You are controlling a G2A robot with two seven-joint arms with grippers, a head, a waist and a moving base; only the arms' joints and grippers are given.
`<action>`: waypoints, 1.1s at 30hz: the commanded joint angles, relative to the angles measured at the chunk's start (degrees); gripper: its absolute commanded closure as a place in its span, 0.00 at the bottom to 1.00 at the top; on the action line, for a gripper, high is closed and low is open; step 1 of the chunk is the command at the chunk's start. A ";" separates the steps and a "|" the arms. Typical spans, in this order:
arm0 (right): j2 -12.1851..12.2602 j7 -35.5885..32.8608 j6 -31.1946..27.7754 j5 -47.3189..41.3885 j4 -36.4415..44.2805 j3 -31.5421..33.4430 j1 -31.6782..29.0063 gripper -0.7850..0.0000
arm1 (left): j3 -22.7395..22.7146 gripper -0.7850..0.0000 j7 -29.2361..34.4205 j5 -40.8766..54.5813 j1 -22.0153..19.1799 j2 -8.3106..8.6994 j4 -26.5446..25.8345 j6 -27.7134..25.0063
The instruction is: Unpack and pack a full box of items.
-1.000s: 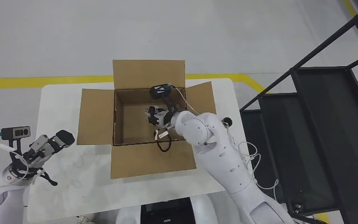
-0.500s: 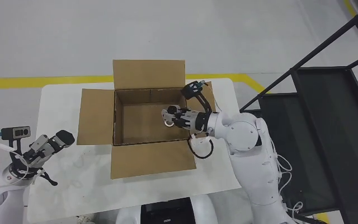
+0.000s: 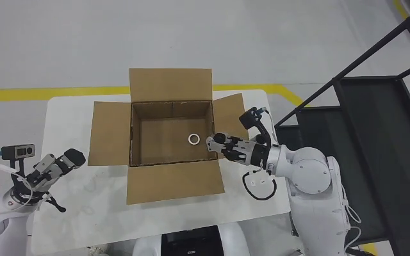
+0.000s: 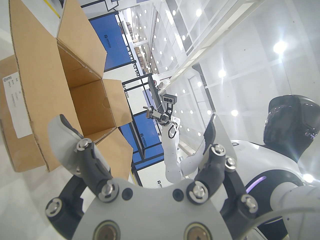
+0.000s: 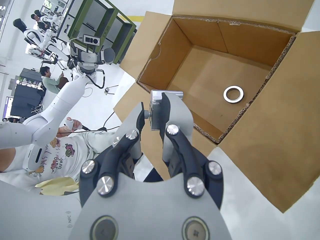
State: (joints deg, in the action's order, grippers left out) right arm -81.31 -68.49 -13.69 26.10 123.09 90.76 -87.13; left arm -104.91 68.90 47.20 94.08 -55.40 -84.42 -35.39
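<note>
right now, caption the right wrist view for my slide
Right gripper shut on a block near the open box, a ring on its floor.

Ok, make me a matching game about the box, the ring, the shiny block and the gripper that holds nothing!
Things:
1. brown cardboard box
2. small silver metal ring
3. silver metal block
4. left gripper

States:
A. clamped in the right gripper
B. open, holding nothing
C. lying flat on the box floor
D. flaps spread open on the white table

Pairs: 1-D, 2-C, 3-A, 4-B.
</note>
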 commanded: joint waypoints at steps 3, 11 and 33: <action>-0.01 -0.01 0.03 0.04 -0.01 -0.01 0.02 1.00 | 0.00 0.00 0.00 0.00 0.00 0.00 0.00 0.00; -0.01 -0.01 0.03 0.04 -0.01 -0.01 0.02 1.00 | 0.00 0.00 0.00 0.00 0.00 0.00 0.00 0.00; 5.17 -18.41 -3.70 -21.35 -1.83 23.81 -2.25 1.00 | 0.00 0.00 0.00 0.00 0.00 0.00 0.00 0.00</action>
State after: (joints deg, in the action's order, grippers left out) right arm -76.50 -85.82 -18.40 6.23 121.33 113.60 -89.12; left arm -104.91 68.90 47.20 94.08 -55.40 -84.42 -35.39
